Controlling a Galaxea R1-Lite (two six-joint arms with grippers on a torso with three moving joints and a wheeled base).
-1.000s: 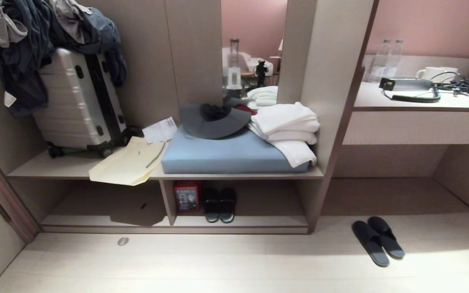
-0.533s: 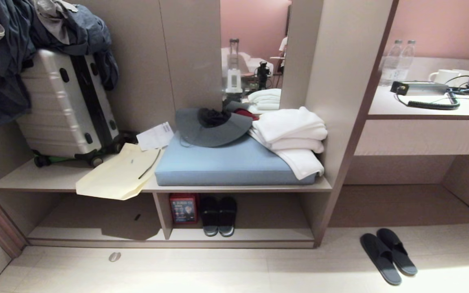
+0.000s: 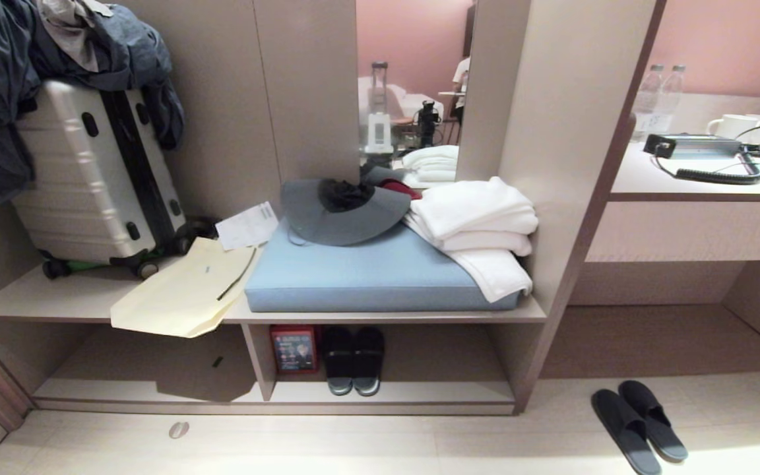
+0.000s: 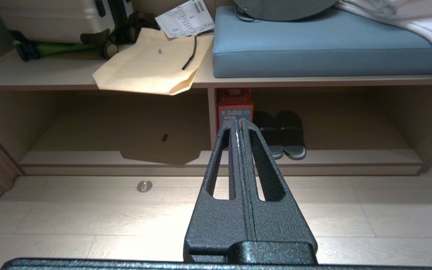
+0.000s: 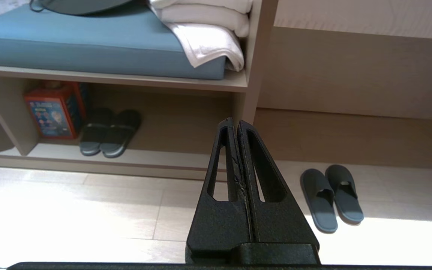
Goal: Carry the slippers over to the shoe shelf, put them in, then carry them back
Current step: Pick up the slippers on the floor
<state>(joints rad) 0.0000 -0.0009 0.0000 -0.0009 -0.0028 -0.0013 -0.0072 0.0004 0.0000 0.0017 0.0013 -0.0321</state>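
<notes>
Head view first: the whole picture has slid since a second ago, with the furniture larger and lower in frame. That is your camera closing in, not the things moving. The slippers [image 3: 640, 425] lie where they were, side by side on the floor, to the right of the shoe shelf [image 3: 386, 393] and now near the lower right corner of the view. You're approaching, I'd say, and nothing has been picked up yet. Neither arm shows here. The cubby right of the divider [image 3: 254, 359] already holds a red box [image 3: 294, 348] and another pair [image 3: 353, 359], with bare board to their right.

Left wrist view: your left gripper [image 4: 238, 122] is clenched on nothing, fingers pressed flat together, hanging over the floor and facing the divider. The left cubby looks clear apart from a small dark scrap. Mind the paper bag [image 4: 152, 65] drooping over the shelf's top edge.

Right wrist view: your right gripper [image 5: 234, 122] is clamped tight too, and empty. The slippers [image 5: 332, 197] sit close to it on open floor. The upright side panel [image 5: 255, 75] stands between them and the cubby, so you'll need to carry around that edge.
</notes>
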